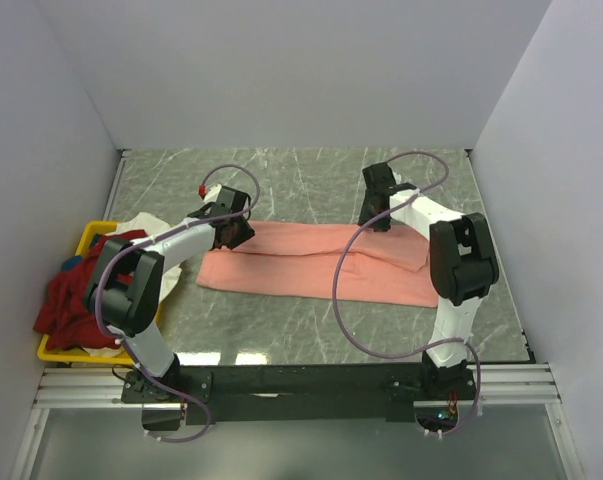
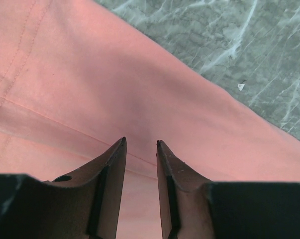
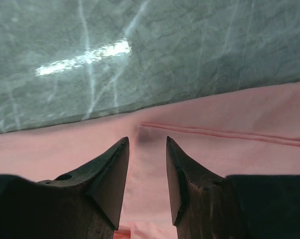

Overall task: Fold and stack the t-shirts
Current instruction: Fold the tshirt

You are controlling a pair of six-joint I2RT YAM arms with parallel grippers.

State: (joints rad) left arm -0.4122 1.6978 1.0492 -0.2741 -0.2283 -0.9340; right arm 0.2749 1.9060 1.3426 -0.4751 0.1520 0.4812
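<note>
Far left: yellow bin (image 1: 49, 350) at table edge, red shirt (image 1: 66, 300) heaped in it and spilling over the rim, white shirt (image 1: 146, 226) bunched at its far corner. Both unfolded, untouched by the look of it

Left gripper (image 2: 140, 143) low over the left far edge of the pink shirt (image 1: 311, 262); jaws a narrow slit apart, flat cloth showing between, nothing visibly pinched

Pink shirt lies mid-table as a long band, one lengthwise fold apparently made, hem seam visible in the wrist views. Cross-folds are left to do; no stack yet. Judged roughly a sixth done

Right gripper (image 3: 147, 142) at the band's right far edge, tips just over a fold line, jaws slightly parted, empty as far as seen

In the way: right arm's purple cable (image 1: 339, 290) loops across the pink cloth; left arm's elbow hangs above the bin. Grey marble table (image 1: 301, 180) beyond
</note>
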